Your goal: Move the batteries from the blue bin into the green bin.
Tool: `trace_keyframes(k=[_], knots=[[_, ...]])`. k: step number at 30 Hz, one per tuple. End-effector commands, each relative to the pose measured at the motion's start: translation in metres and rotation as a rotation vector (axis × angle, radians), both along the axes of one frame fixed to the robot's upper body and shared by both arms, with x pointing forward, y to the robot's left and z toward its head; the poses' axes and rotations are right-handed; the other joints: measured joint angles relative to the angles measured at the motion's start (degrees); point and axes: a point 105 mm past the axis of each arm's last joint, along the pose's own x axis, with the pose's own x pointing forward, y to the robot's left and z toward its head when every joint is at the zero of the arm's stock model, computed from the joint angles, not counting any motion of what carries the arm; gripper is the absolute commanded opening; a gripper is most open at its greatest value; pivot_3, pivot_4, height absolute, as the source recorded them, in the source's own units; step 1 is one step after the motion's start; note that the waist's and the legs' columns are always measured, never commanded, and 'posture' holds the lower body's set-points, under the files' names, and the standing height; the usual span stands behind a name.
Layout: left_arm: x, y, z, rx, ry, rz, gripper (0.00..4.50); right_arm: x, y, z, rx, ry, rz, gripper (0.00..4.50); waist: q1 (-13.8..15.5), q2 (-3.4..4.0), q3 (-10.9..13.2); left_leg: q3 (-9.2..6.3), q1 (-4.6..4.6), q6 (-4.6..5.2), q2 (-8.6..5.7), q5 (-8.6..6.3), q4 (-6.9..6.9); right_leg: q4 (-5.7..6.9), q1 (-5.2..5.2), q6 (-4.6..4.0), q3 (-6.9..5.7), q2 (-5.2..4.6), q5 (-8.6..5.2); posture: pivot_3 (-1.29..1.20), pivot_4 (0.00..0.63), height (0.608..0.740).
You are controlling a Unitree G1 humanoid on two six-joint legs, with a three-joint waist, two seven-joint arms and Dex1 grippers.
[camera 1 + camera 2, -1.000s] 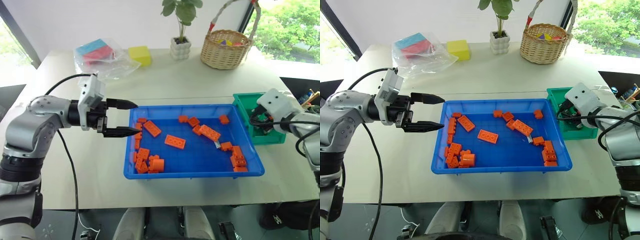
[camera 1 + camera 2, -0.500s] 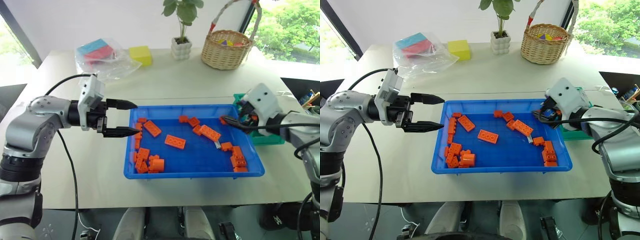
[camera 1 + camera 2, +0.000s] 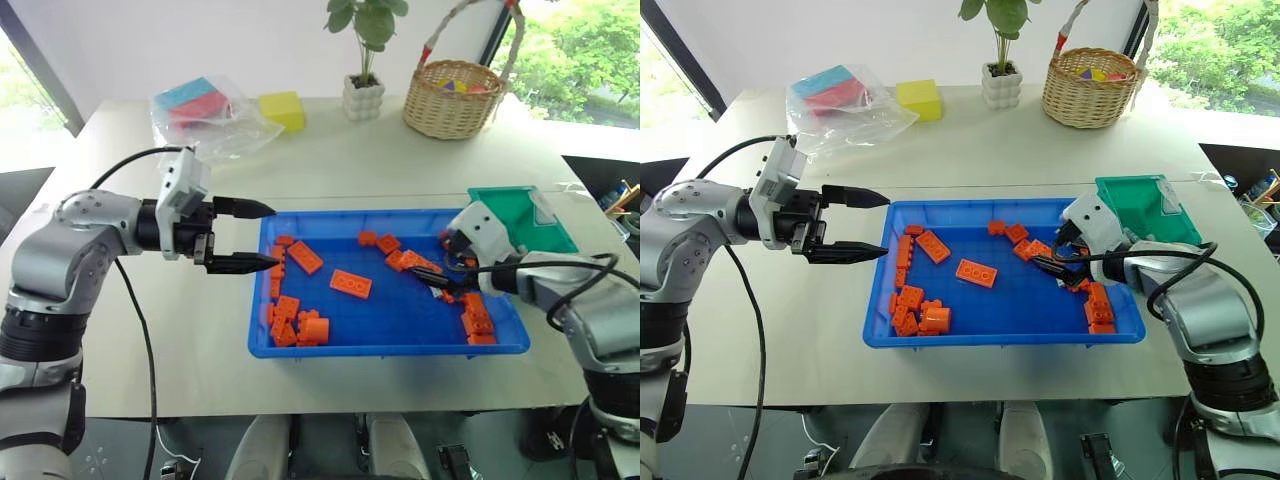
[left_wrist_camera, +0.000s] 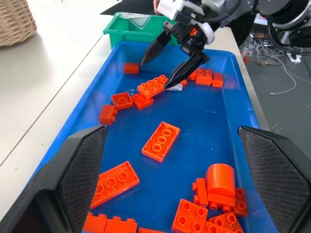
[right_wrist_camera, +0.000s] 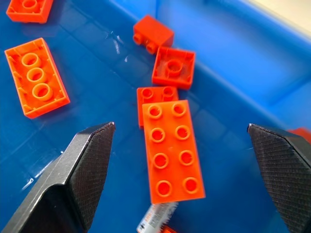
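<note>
Lying in the right part of the blue bin (image 3: pixel 390 345), a battery (image 5: pixel 156 217) sits just beside a long orange brick (image 5: pixel 171 150). The right claw (image 4: pixel 171 67) hangs above, spread wide; it should straddle only the battery. The left claw (image 3: pixel 248 236) waits open.

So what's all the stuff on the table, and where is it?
blue bin: one, bright blue, middle of the table
orange bricks: many, orange, scattered in the blue bin
battery: one seen, silver-grey, in the blue bin beside a long orange brick, under the right gripper
green bin: one, green, just past the blue bin's right end
wicker basket: one, tan, far right of the table
potted plant: one, green in a white pot, far middle
yellow block: one, yellow, far left
plastic bag: one, clear, holding blue and pink things, far left
left gripper: black fingers, open, at the blue bin's left rim
right gripper: black fingers, open, over the battery
</note>
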Motion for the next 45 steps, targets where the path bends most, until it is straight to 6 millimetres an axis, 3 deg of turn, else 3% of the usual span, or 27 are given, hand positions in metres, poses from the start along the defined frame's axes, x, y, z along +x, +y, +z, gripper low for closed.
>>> trace_keyframes(k=[1, 3, 6, 10, 15, 18, 20, 23, 25, 28, 32, 40, 45], knots=[[-0.002, 0.001, 0.01, 0.004, -0.05, 0.004, 4.5, 0.002, 0.002, -0.002, -0.029, -0.026, 0.024, 4.47, 0.01, 0.0, 0.0, 0.0, 0.0, 0.0, 0.0, 0.0, 0.0, 0.0, 0.0, 0.0, 0.0, 0.0, 0.0, 0.0, 0.15, 0.702], [-0.003, 0.001, 0.01, 0.004, -0.05, 0.006, 4.5, 0.003, 0.002, -0.007, -0.036, -0.024, 0.022, 4.47, 0.02, 0.0, 0.0, 0.0, 0.0, 0.0, 0.0, 0.0, 0.0, 0.0, 0.0, 0.0, 0.0, 0.0, 0.0, 0.0, 0.15, 0.702], [-0.003, 0.001, 0.01, 0.003, -0.051, 0.008, 4.5, 0.005, 0.002, -0.007, -0.031, -0.027, 0.021, 3.67, 0.03, 0.0, 0.0, 0.0, 0.0, 0.0, 0.0, 0.0, 0.0, 0.0, 0.0, 0.0, 0.0, 0.0, 0.0, 0.0, 0.15, 0.702], [-0.003, 0.002, 0.011, 0.003, -0.051, 0.01, 4.5, 0.007, 0.007, -0.001, -0.032, -0.054, 0.029, 1.57, -0.01, 0.0, 0.0, 0.0, 0.0, 0.0, 0.0, 0.0, 0.0, 0.0, 0.0, 0.0, 0.0, 0.01, 0.0, 0.0, 0.15, 0.702], [-0.002, 0.001, 0.011, 0.003, -0.053, 0.007, 4.5, 0.014, 0.029, 0.02, 0.002, -0.125, 0.068, 1.57, -0.33, 0.0, 0.0, -0.01, 0.01, 0.0, 0.01, 0.0, 0.0, 0.0, 0.0, 0.0, 0.0, 0.03, 0.0, 0.0, 0.15, 0.702], [-0.001, 0.0, 0.011, 0.003, -0.053, 0.004, 4.5, 0.019, 0.057, 0.035, 0.063, -0.166, 0.118, 1.57, -0.5, 0.0, 0.0, -0.03, 0.01, 0.0, 0.02, 0.0, -0.01, 0.01, -0.02, 0.0, 0.0, 0.04, 0.0, 0.0, 0.15, 0.702], [-0.001, -0.001, 0.011, 0.003, -0.054, 0.001, 4.5, 0.019, 0.075, 0.032, 0.093, -0.143, 0.145, 1.57, -0.53, 0.0, 0.0, -0.04, 0.01, 0.0, 0.01, 0.0, -0.02, 0.01, -0.02, 0.01, -0.01, 0.05, 0.0, 0.0, 0.15, 0.702], [0.0, -0.003, 0.012, 0.001, -0.058, -0.004, 4.5, 0.02, 0.088, 0.014, 0.053, -0.105, 0.164, 2.64, -0.52, -0.02, -0.01, -0.06, 0.01, 0.0, 0.0, 0.0, -0.03, 0.01, -0.02, 0.01, -0.01, 0.05, 0.0, 0.0, 0.15, 0.702], [0.0, -0.003, 0.013, 0.002, -0.06, -0.006, 4.5, 0.022, 0.082, 0.012, 0.0, -0.117, 0.144, 3.53, -0.31, -0.02, -0.01, -0.06, 0.0, -0.01, -0.03, 0.0, -0.02, 0.02, -0.02, 0.01, -0.01, 0.04, 0.01, 0.0, 0.15, 0.702], [-0.001, -0.002, 0.013, 0.004, -0.06, -0.006, 4.5, 0.021, 0.064, 0.02, -0.042, -0.136, 0.091, 3.53, 0.01, -0.02, -0.01, -0.04, -0.01, 0.0, -0.08, 0.0, 0.02, 0.01, -0.02, 0.02, 0.0, 0.0, 0.01, 0.0, 0.15, 0.702], [-0.003, 0.001, 0.01, 0.009, -0.053, -0.002, 4.5, 0.002, 0.044, 0.024, -0.07, -0.122, 0.006, 3.53, 0.1, -0.02, -0.01, -0.06, -0.01, 0.0, -0.04, 0.0, -0.02, 0.02, -0.02, 0.02, -0.01, 0.04, 0.01, 0.0, 0.15, 0.702], [-0.003, -0.002, 0.007, 0.008, -0.044, -0.015, 4.5, -0.03, 0.02, -0.007, -0.08, 0.008, -0.171, 3.53, -0.09, -0.02, -0.01, -0.07, -0.01, 0.0, -0.01, 0.0, -0.01, 0.02, -0.03, 0.01, -0.01, 0.04, 0.01, 0.0, 0.15, 0.702], [0.0, -0.003, 0.009, 0.01, -0.048, -0.025, 4.5, -0.03, 0.012, -0.018, -0.07, 0.024, -0.241, 3.53, 0.07, -0.02, -0.01, -0.05, -0.01, 0.01, -0.02, 0.0, 0.0, 0.01, -0.03, 0.01, -0.01, 0.03, 0.01, 0.0, 0.15, 0.702]])
